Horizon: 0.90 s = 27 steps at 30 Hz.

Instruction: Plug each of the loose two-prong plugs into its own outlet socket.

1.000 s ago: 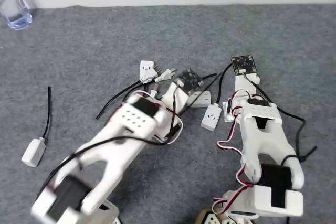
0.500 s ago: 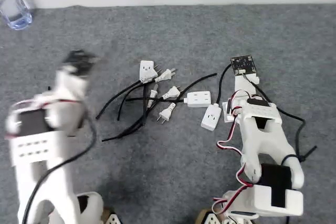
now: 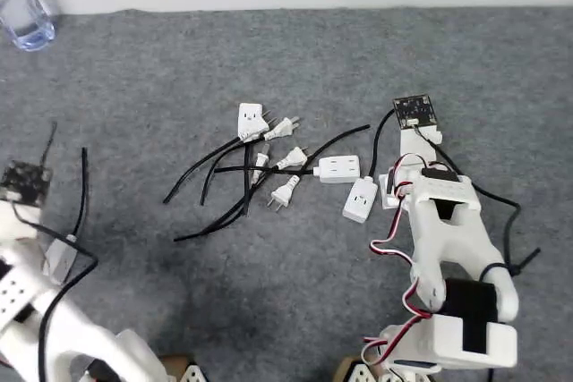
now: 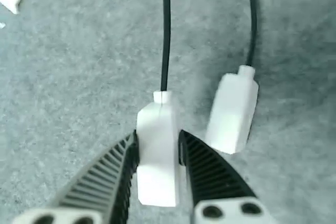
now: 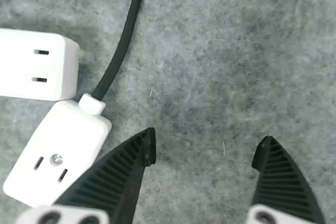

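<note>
**L gripper** (image 4: pixel 157 139): closed on a white block (image 4: pixel 156 174), one jaw flat against each long side. A black cord (image 4: pixel 165 30) leaves the block's far end. We cannot tell whether this block is a plug or a socket, since its near face is hidden. A second block (image 4: pixel 231 114), same shape w/ its own cord, lies on the carpet (image 4: pixel 79 77) just beside the held one, not touching it. In the high view we locate the L arm (image 3: pixel 27 310) at the table's left side, w/ the second block partly under its wiring.

**R gripper** (image 5: pixel 209 140): open, jaws wide apart, bare carpet between them. The near socket (image 5: pixel 55 158) lies just beside one jaw, slots facing up, w/ its cord running away from the gripper. The far socket (image 5: pixel 34 72) sits next to it, two slots visible. In the high view the R arm (image 3: pixel 448 230) stands at the right, w/ both sockets just to its left.

**Plugs** (image 3: pixel 291 160): loose, mid-table, on tangled black cords, prongs bare, all unplugged. They lie near the far socket and well apart from the L arm.

**Other:** a clear bottle (image 3: pixel 22 15) stands at the far-left corner.
</note>
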{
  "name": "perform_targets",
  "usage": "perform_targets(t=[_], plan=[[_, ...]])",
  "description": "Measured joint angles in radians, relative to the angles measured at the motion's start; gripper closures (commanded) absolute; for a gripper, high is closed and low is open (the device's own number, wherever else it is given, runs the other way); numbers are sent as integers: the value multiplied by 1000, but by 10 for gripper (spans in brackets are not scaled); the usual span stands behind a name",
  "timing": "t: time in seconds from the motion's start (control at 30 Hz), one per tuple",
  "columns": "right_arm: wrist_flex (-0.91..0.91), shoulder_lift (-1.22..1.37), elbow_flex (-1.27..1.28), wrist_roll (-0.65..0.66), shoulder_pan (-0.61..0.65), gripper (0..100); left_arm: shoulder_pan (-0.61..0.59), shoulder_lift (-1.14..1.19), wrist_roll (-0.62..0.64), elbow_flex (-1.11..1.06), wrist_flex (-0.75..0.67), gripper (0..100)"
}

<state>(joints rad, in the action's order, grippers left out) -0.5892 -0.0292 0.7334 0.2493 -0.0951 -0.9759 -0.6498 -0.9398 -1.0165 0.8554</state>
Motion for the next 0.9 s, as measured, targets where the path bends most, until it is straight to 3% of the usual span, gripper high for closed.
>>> perform_targets(t=[0.13,0.33,0.7,0.8,0.9], plan=[[0,0,0,0,0,692,-6,0,-2,-94,-152,956],[0,0,0,0,0,692,-6,0,37,-169,-282,690],[-2,0,0,46,9,692,18,-8,141,-170,-301,684],[-2,0,0,46,8,692,89,-8,279,-101,-276,684],[-2,0,0,46,11,692,193,-8,470,5,-129,684]])
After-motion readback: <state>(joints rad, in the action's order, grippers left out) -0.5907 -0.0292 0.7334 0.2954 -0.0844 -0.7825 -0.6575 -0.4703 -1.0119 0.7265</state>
